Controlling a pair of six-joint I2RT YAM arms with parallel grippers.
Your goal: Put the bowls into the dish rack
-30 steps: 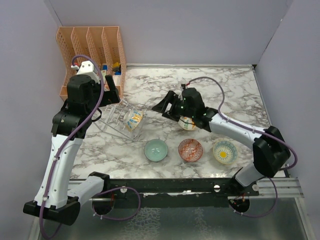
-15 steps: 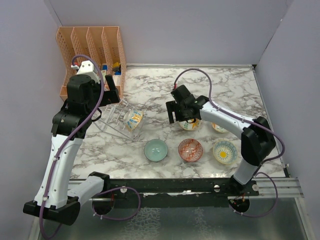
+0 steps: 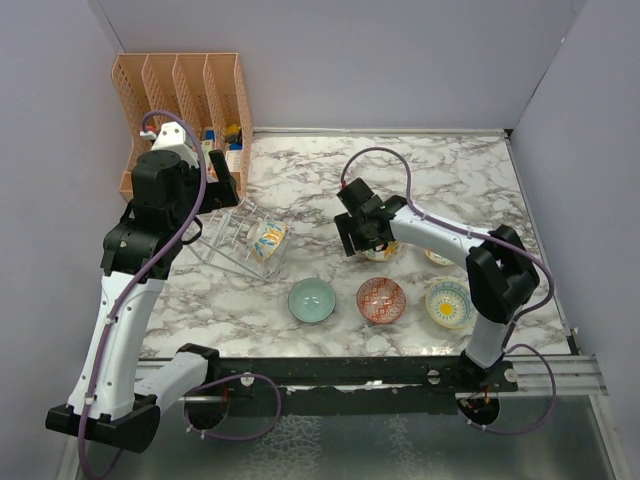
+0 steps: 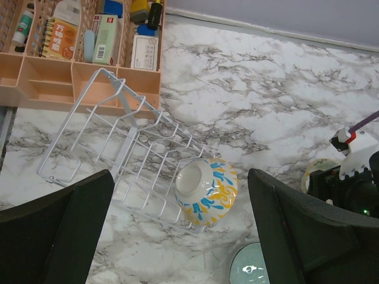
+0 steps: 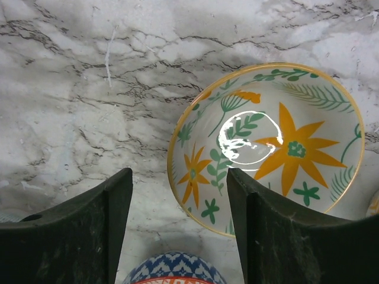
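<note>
A blue-and-yellow floral ceramic bowl [image 4: 207,192] lies on its side at the right end of the thin white wire dish rack [image 4: 112,148]. The left hand [image 4: 180,183] hangs above it, spread wide and empty. A cream ceramic bowl with orange and green flowers [image 5: 266,148] sits upright on the marble counter [image 5: 89,71]. The right hand [image 5: 179,189] over it gapes wide, holding nothing.

Glossy glazed ceramic flower bowl [image 5: 266,148] on polished marble-look bench [image 5: 89,89]; thin white-coated wire dish rack [image 4: 124,160]; matt orange plastic organizer [image 3: 180,90].
</note>
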